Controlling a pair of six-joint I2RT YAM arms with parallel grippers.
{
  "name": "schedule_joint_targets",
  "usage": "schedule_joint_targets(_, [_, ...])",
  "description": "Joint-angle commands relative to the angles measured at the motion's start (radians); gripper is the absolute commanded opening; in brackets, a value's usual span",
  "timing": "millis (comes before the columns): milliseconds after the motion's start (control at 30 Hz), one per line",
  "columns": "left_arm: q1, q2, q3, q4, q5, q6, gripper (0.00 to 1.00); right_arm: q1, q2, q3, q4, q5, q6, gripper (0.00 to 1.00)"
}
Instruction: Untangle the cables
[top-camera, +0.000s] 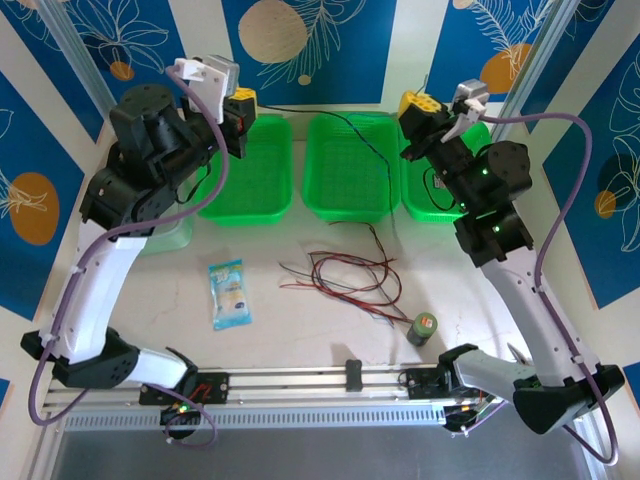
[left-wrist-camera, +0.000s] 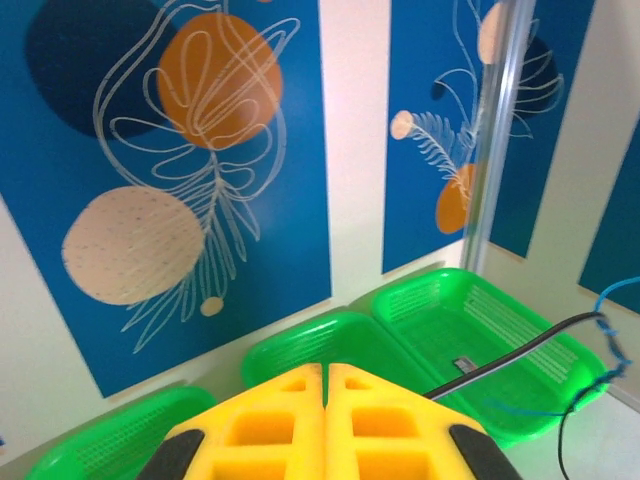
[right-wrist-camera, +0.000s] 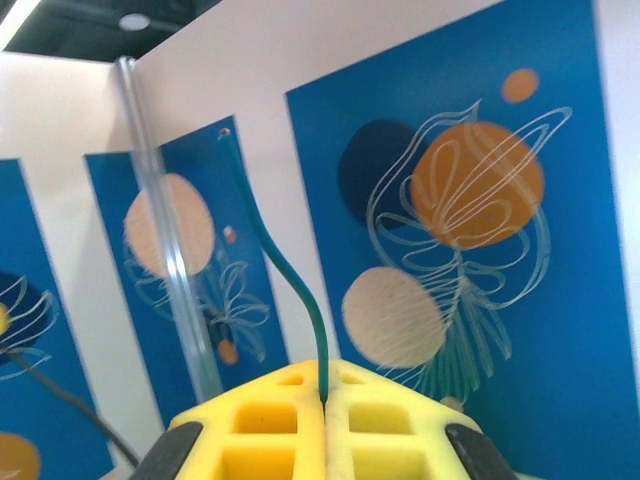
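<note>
Two robot arms hold two strands up at the far side of the table (top-camera: 300, 320), a spread that looks meant to pull single wires free of a knot. The left gripper (top-camera: 243, 108) has its yellow pads pressed flat together; the black cable (left-wrist-camera: 520, 352) leads away from them to the right, so it is judged to be pinched there, though the contact itself is hidden behind the pads. That strand crosses to the middle basket (top-camera: 345, 170), where a blue wire (top-camera: 368, 150) is twisted around it and trails down toward the near side. The right gripper (top-camera: 418, 103), raised at the far right, is closed on a blue-green cable (right-wrist-camera: 290, 278) that rises from the seam between its pads and curls upward. The rest of the cables (top-camera: 345, 275), red and dark strands too interlaced to count, lie in one loose heap near the centre, well apart from both claws. Three bright green baskets stand in a row along the far edge, the left basket (top-camera: 255, 170) and the right basket (top-camera: 415, 200) flanking the middle one, probably set there to take the sorted wires. One pale snack packet (top-camera: 228, 293) lies left of the heap, and one small can (top-camera: 422, 328) stands just right of it on the near side.
</note>
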Motion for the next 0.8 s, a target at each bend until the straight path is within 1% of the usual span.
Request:
schedule_joint_targets(0, [0.024,-0.035,-0.069,0.048,-0.076,0.023,0.00,-0.037,0.003,0.042,0.063,0.105,-0.013,0.00])
schedule_joint_targets(167, [0.053,-0.033,-0.110,-0.021,-0.084,0.025,0.00,-0.062,0.019,0.072,0.050,0.098,-0.018,0.00])
schedule_joint_targets(233, [0.083,-0.043,-0.147,-0.018,-0.081,-0.007,0.00,-0.072,0.015,0.072,0.050,0.099,-0.029,0.00])
schedule_joint_targets(400, [0.252,-0.051,-0.182,-0.041,0.052,-0.135,0.00,-0.118,0.017,0.098,0.026,0.093,-0.050,0.00])
schedule_joint_targets(467, [0.299,-0.060,-0.205,-0.014,0.085,-0.160,0.00,-0.138,0.017,0.105,0.023,0.079,-0.051,0.00])
schedule_joint_targets(533, [0.326,-0.059,-0.207,0.008,0.100,-0.174,0.00,-0.156,0.022,0.124,0.015,0.077,-0.061,0.00])
schedule_joint_targets(667, [0.357,-0.030,-0.167,-0.021,0.129,-0.172,0.00,-0.202,0.039,0.161,0.007,0.081,-0.086,0.00])
schedule_joint_targets(767, [0.377,-0.034,-0.187,-0.017,0.134,-0.180,0.00,-0.253,0.037,0.169,0.016,0.071,-0.062,0.00])
